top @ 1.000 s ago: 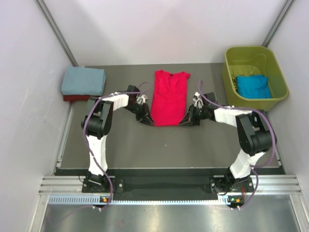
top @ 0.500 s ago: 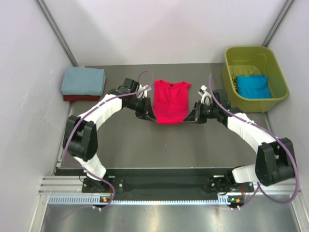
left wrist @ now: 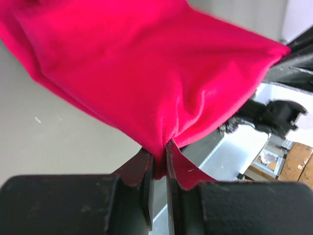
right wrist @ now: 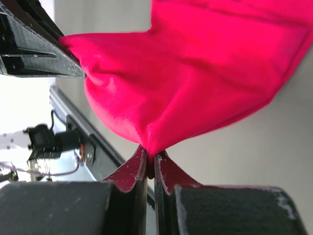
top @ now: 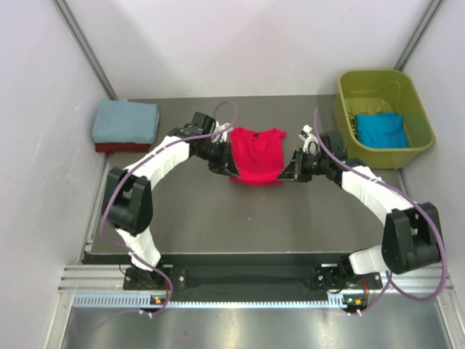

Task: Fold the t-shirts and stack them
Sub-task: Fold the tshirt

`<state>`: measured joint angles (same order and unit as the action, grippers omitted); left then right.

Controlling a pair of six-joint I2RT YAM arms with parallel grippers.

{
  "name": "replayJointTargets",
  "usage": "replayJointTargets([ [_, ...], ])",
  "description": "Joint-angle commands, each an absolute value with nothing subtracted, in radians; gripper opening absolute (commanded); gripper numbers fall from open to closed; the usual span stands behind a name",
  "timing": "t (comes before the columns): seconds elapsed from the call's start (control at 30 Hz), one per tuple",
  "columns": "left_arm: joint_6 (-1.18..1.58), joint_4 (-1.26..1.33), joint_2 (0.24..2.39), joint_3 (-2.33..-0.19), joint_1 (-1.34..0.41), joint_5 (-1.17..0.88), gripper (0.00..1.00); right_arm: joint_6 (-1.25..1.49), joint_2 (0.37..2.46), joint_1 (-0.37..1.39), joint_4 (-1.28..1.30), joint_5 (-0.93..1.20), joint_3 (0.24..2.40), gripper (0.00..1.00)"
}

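Note:
A bright red t-shirt (top: 256, 155) lies mid-table, its near half lifted and doubled over toward the collar. My left gripper (top: 227, 169) is shut on its near left corner (left wrist: 157, 155). My right gripper (top: 285, 174) is shut on its near right corner (right wrist: 149, 152). Both corners hang pinched between the jaws, with the cloth (left wrist: 146, 73) bulging above them. At the far left, a dusty blue-grey t-shirt (top: 126, 121) lies folded on a dark red t-shirt (top: 109, 147). A bright blue t-shirt (top: 381, 130) sits in the olive-green tub (top: 349, 120).
The tub stands at the far right against the white side wall. The folded pile sits by the left wall. A black rail (top: 247, 275) with both arm bases runs along the table's near edge.
Both grippers have carried the red t-shirt's near hem away from me toward the collar, so the shirt looks shorter. Both elbows have moved outward and back toward the near edge.

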<state>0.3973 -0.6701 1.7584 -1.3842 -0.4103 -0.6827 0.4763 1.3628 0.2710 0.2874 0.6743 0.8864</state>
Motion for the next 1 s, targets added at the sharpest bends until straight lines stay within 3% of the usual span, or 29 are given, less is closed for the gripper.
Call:
replayJointTargets([
  [0.0, 0.353, -0.664, 1.842, -1.504, -0.393, -0.65, 0.0, 0.482, 1.44, 0.244, 0.177, 0.661, 0.959, 0.0],
  [0.67, 0.351, -0.647, 2.249, -2.014, -0.288, -0.64, 0.0, 0.471, 1.942, 0.189, 0.121, 0.641, 1.504, 0.0],
  [0.97, 0.33, -0.598, 2.44, -2.236, -0.275, -0.614, 0.0, 0.474, 2.089, 0.187, 0.112, 0.626, 1.631, 0.0],
])
